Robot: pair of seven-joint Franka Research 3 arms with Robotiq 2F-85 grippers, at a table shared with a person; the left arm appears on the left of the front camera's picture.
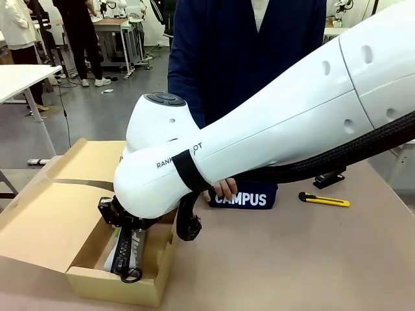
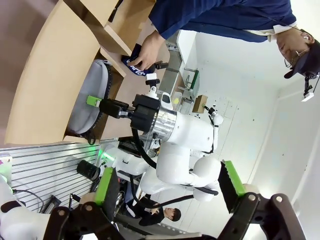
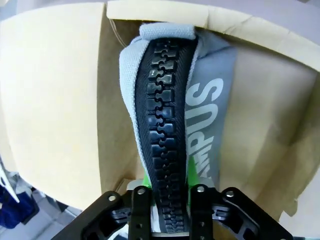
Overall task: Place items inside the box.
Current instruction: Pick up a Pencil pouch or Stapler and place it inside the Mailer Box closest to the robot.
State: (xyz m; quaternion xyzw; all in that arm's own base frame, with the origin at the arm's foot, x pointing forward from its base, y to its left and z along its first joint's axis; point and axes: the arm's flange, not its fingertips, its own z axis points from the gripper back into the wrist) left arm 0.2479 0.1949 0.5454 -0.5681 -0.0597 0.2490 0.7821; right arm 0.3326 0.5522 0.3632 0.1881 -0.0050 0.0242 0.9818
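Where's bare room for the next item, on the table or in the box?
Table is bare in front, bordered by box, navy CAMPUS pouch and yellow knife. In the box, floor beside the grey pouch is free, but the right hand crowds it.

CAMPUS stands in white capitals on the navy pouch (image 1: 241, 199), lying toward the far side of the desk (image 1: 292, 259) under the person's hand (image 1: 225, 189). The pale grey pouch (image 3: 210, 90) in the box (image 3: 60, 100) carries white letters along its side: "MPUS" is clear, probably the same word with its start hidden. The right arm's white shell (image 1: 259, 129) shows grey print, "RANK" and "OT", with a black strap (image 1: 188, 170) covering the middle.
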